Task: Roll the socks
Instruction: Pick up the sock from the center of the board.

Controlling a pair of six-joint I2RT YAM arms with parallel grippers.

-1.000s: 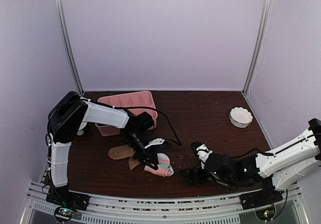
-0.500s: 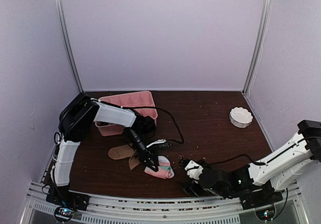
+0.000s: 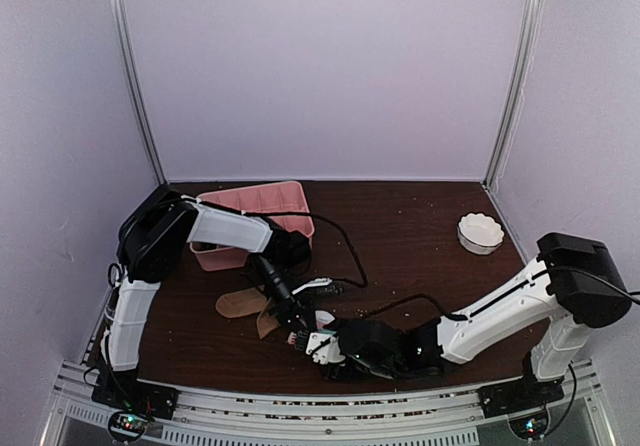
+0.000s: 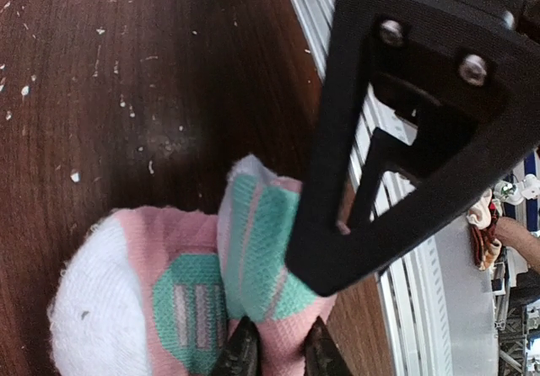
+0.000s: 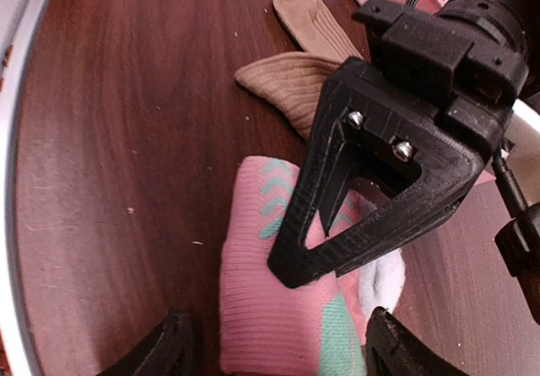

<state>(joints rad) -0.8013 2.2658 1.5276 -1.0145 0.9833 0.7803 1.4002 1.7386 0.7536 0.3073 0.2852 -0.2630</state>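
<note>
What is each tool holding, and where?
Left tool pinches the pink sock near its middle; right tool, open, straddles it, holding nothing.

Bunched pink socks (image 5: 261, 325) beside tan socks (image 5: 287, 85)

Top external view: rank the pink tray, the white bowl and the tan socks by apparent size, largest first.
Largest: the pink tray, even though partly hidden.
Then the tan socks and the white bowl: they look about alike, too close to rank.
</note>
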